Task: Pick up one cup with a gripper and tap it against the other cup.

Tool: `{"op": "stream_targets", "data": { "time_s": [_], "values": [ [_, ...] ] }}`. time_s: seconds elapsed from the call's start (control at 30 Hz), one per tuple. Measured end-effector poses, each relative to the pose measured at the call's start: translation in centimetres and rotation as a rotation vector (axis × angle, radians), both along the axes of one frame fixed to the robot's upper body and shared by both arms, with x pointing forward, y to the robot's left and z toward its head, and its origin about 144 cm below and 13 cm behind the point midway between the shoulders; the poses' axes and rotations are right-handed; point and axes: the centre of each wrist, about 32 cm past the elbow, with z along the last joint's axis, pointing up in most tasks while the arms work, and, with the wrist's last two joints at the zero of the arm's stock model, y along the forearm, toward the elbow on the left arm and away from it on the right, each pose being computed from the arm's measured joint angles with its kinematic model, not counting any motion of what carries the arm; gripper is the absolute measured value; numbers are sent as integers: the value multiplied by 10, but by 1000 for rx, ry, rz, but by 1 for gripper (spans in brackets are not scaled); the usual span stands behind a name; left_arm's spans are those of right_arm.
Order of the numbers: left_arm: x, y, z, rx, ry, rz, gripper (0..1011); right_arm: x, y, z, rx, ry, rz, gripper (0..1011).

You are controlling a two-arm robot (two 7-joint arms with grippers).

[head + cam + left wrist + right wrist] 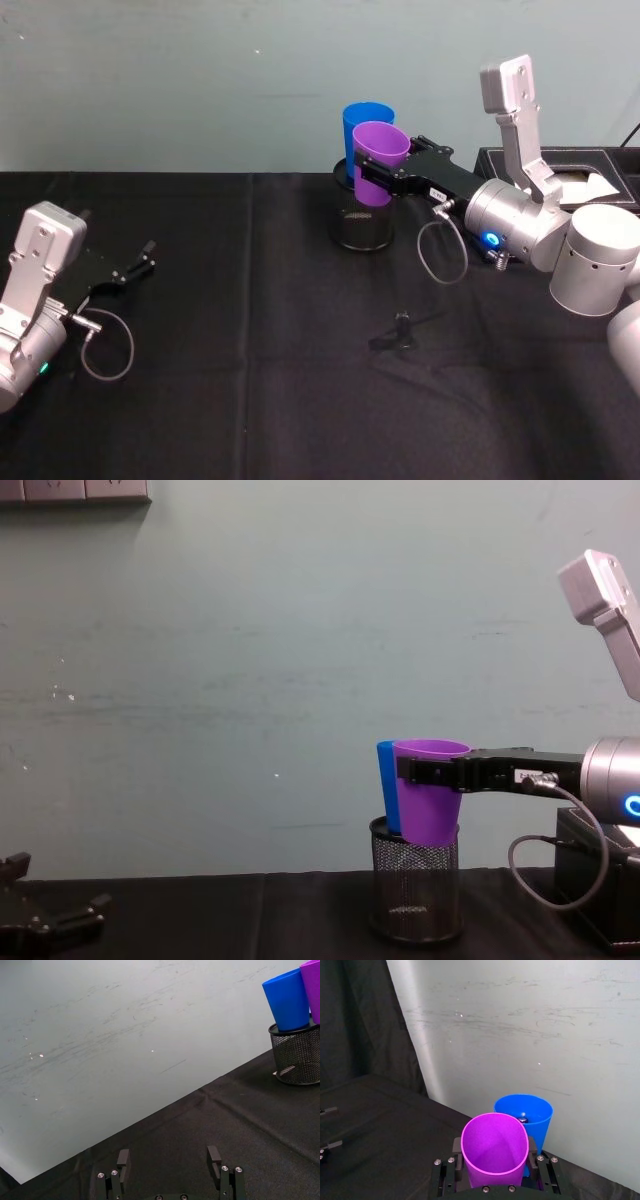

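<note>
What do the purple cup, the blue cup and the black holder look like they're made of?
Purple cup, held in the right gripper: likely plastic, smooth, opaque, thin even rim. Blue cup: seemingly the same plastic, slight sheen. Pen holder: black wire mesh, probably metal; see-through wall. Left gripper rests open, far left.

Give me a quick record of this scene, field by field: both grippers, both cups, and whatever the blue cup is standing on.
right gripper: shut on the purple cup, holding it upright off the table
purple cup: by the rim of the pen holder, close beside the blue cup; contact cannot be told
blue cup: upright on top of the pen holder
pen holder: black wire mesh, standing on the table
left gripper: open, idle, low at the table's left side
</note>
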Motion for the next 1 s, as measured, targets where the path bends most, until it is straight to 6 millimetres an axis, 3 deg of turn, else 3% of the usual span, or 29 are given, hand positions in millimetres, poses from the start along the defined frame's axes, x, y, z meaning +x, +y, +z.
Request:
{"op": "stream_targets", "data": {
  "time_s": [1.0],
  "values": [
    [0,0,0,0,0,0,1000,0,0,0,0,0,0,723]
  ]
}}
